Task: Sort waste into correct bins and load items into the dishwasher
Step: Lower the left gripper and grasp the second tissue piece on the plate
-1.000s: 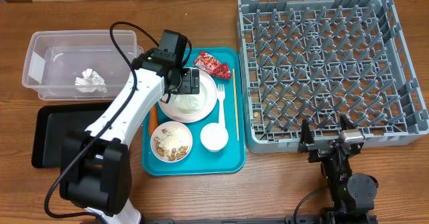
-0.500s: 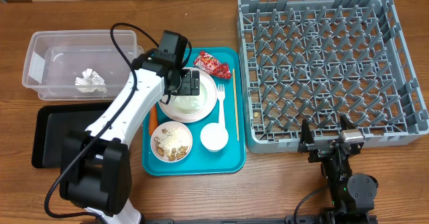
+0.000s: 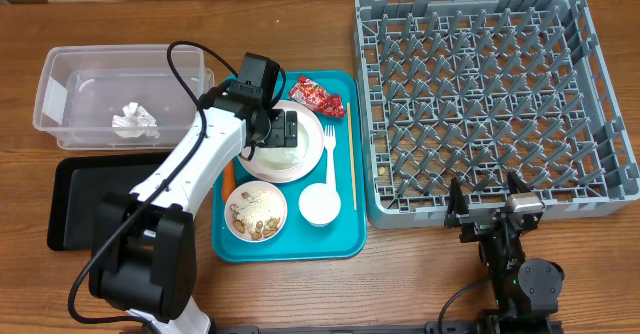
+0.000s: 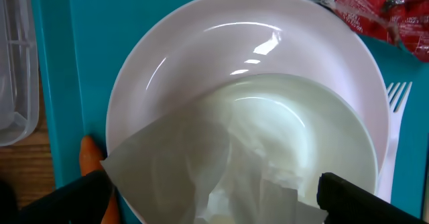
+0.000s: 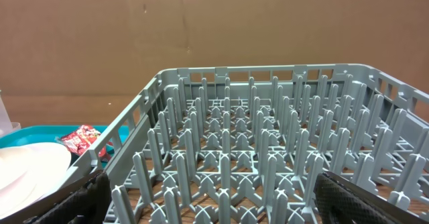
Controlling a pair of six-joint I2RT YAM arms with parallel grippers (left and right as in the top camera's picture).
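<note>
Plainly, the long things on the teal serving tray (image 3: 340,236) lay in line with its long sides. The white plastic fork (image 3: 328,152) lay with its tines toward the far edge, just beside the white plate (image 3: 312,154). The thin wooden stick (image 3: 351,174) lay parallel to it along the tray's right rim. The small carrot (image 3: 229,174) lay the same way at the plate's left. The red snack wrapper (image 3: 316,96) lay slantwise at the far right corner; its print was too blurred to read.

The left gripper (image 3: 282,132) hung over the plate with its jaws spread wide, holding nothing. Its fingers (image 4: 365,197) straddled the bowl (image 4: 301,117) on the plate, in which a paper napkin (image 4: 194,163) lay. Whether they touched the bowl could not be told.

The right gripper (image 3: 484,196) stood fully open and empty at the near wall of the grey dish rack (image 3: 480,94), pointing into it.

A crumpled napkin (image 3: 133,121) lay in the clear tub (image 3: 60,84), and the black tray (image 3: 70,209) sat just in front of that.
</note>
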